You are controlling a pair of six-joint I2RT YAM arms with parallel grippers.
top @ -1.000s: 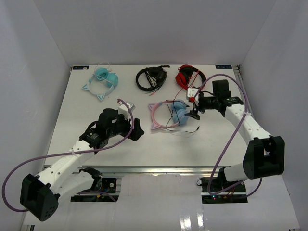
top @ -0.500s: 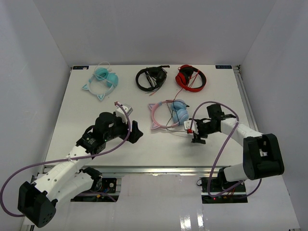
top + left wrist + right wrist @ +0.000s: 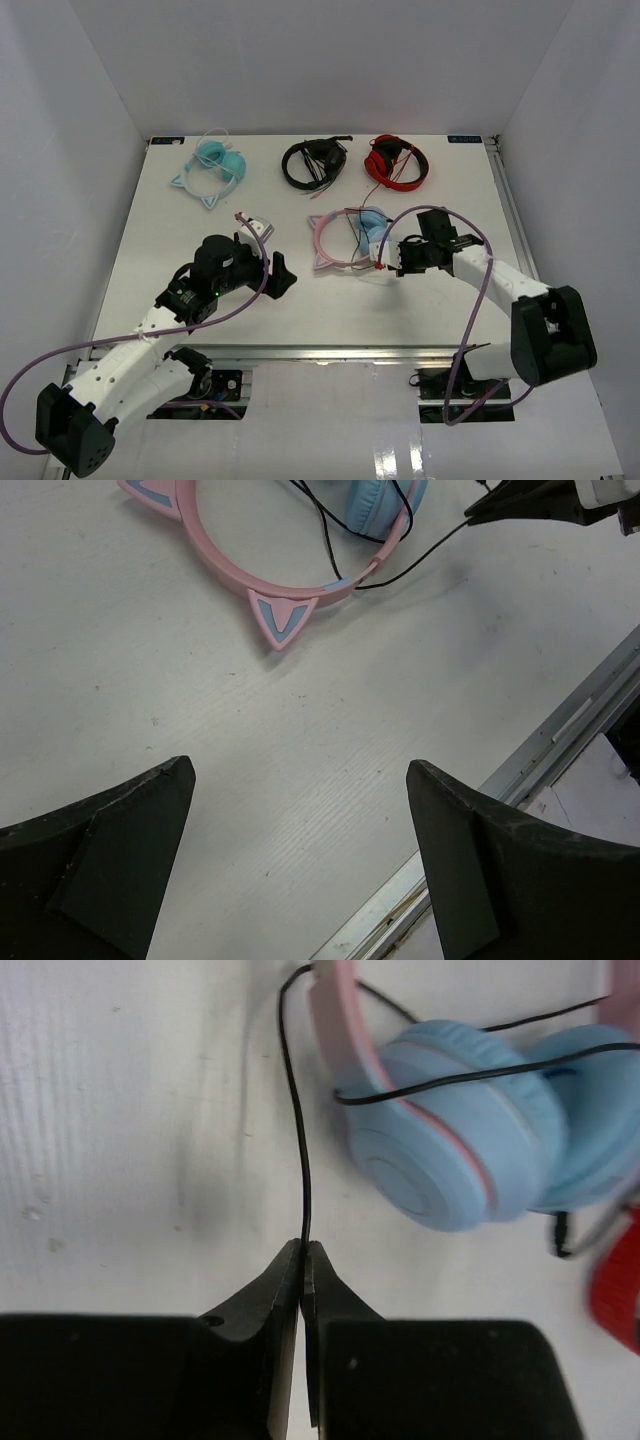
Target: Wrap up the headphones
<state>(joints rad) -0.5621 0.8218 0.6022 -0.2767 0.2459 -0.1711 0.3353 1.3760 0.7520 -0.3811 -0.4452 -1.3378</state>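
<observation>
Right end effector (image 3: pixel 302 1251), clamped on cable (image 3: pixel 297 1150), now sits beside headphones (image 3: pixel 455 1150); winding can begin. Left end effector (image 3: pixel 300 772) wide open, empty.

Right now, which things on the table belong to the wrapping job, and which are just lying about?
In the job: pink headphones; their black cable, pinched in the right gripper, jaws shut.
Lying about: teal headphones; black headphones; red headphones.
</observation>
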